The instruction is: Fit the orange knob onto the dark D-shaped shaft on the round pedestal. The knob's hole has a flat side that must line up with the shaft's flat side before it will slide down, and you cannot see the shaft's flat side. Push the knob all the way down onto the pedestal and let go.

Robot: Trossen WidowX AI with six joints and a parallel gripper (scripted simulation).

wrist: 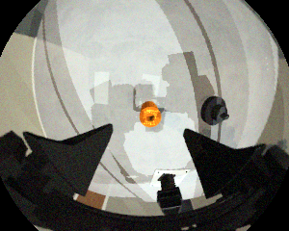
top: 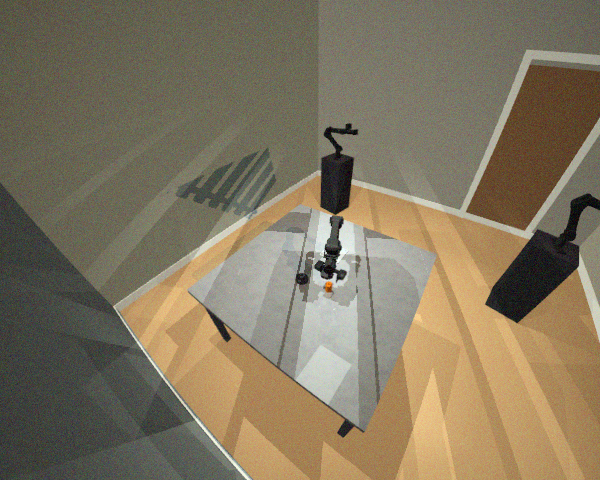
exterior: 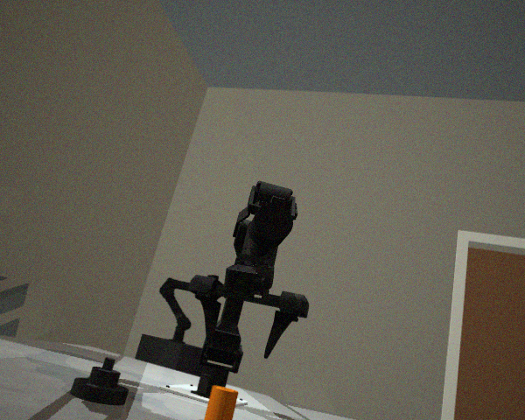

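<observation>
Knob (top: 328, 286) (exterior: 220, 403) (wrist: 150, 116) stands upright on the table (top: 253, 310) (exterior: 10, 374) (wrist: 120, 43), apart from the pedestal (top: 301, 279) (exterior: 100, 389) (wrist: 212, 111) and its shaft (exterior: 108, 362) (wrist: 224, 115). Above it hangs the gripper (top: 331, 276) (exterior: 239, 350) (wrist: 148, 130), fingers spread wide around nothing. Picking up seems the step in hand; next it should centre, descend and squeeze.

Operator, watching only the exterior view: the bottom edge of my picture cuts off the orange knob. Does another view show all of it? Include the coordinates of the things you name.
Observer: Yes, the top view shows the whole orange knob (top: 328, 286) (exterior: 220, 403) (wrist: 144, 115), standing on the table (top: 259, 299) (exterior: 18, 361) (wrist: 116, 38).

Operator: Which way does its hole face?

Observer: Up, toward the wrist camera, which shows the dark hole (wrist: 150, 117); its flat side is too small to tell.

Operator: Is the open tool centred on it?

Observer: Sideways, roughly: the wrist view shows the knob about midway between the two fingertips.
</observation>
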